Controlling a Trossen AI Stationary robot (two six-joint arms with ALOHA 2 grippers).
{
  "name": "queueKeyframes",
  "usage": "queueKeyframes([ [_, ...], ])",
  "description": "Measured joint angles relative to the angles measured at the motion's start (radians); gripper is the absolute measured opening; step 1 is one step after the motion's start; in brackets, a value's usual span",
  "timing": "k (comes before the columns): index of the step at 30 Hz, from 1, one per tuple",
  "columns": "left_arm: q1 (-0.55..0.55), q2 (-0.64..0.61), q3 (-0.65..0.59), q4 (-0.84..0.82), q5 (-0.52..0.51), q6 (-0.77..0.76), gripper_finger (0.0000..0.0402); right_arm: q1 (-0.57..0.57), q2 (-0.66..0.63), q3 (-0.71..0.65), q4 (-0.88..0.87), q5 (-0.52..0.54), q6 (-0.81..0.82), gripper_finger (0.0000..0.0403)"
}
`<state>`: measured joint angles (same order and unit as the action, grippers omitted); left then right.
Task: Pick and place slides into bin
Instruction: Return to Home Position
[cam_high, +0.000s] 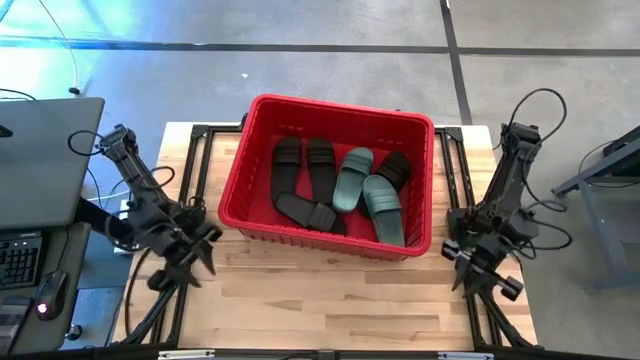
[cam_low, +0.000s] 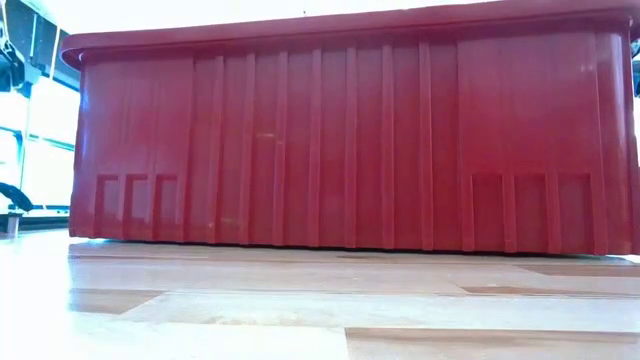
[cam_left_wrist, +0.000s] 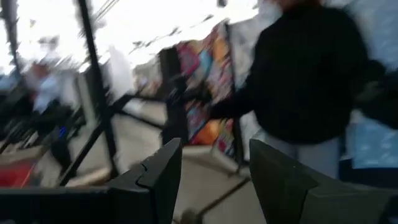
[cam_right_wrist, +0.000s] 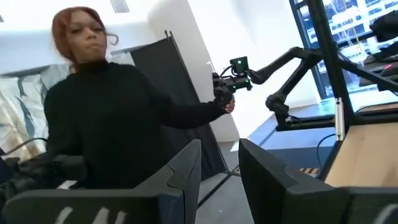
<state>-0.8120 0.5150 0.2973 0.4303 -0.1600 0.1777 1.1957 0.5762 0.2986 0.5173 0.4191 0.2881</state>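
Note:
The red bin (cam_high: 238, 170) stands on the far half of the wooden table; its near wall fills the low view (cam_low: 350, 140). Inside it lie several slides: black ones (cam_high: 287, 160) (cam_high: 320, 165) (cam_high: 395, 168) (cam_high: 310, 212) and two teal-green ones (cam_high: 352, 178) (cam_high: 384, 208), some overlapping. My left gripper (cam_high: 195, 262) is beside the bin's near left corner, open and empty (cam_left_wrist: 214, 149). My right gripper (cam_high: 482, 275) is beside the bin's near right corner, open and empty (cam_right_wrist: 221, 146). Both wrist views look out into the room.
Bare wooden table (cam_high: 330, 300) lies in front of the bin. A dark frame runs along the table's edges (cam_high: 200, 140). A desk with a keyboard (cam_high: 20, 260) stands to the left. A person in a black top (cam_right_wrist: 106, 118) stands in the room beyond the table.

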Motion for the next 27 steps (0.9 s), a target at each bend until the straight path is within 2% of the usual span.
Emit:
queueKeyframes([
  [6, 0.000, 0.044, 0.000, -0.104, -0.207, -0.120, 0.0172, 0.000, 0.003, -0.007, -0.040, 0.085, -0.017, 0.0099],
  [11, 0.000, 0.109, -0.001, -0.104, -0.252, -0.155, 0.0172, 0.000, 0.044, -0.007, -0.087, 0.135, 0.006, 0.0099],
  [18, 0.000, 0.184, -0.005, -0.060, -0.278, -0.159, 0.0172, 0.000, 0.130, -0.007, -0.081, 0.139, 0.018, 0.0099],
  [22, 0.000, 0.182, -0.096, 0.117, -0.278, -0.155, 0.0172, 0.000, 0.135, -0.010, -0.041, 0.130, -0.001, 0.0099],
  [27, 0.000, 0.188, -0.257, 0.441, -0.255, -0.120, 0.0172, 0.000, 0.135, -0.128, 0.181, 0.098, -0.014, 0.0099],
])
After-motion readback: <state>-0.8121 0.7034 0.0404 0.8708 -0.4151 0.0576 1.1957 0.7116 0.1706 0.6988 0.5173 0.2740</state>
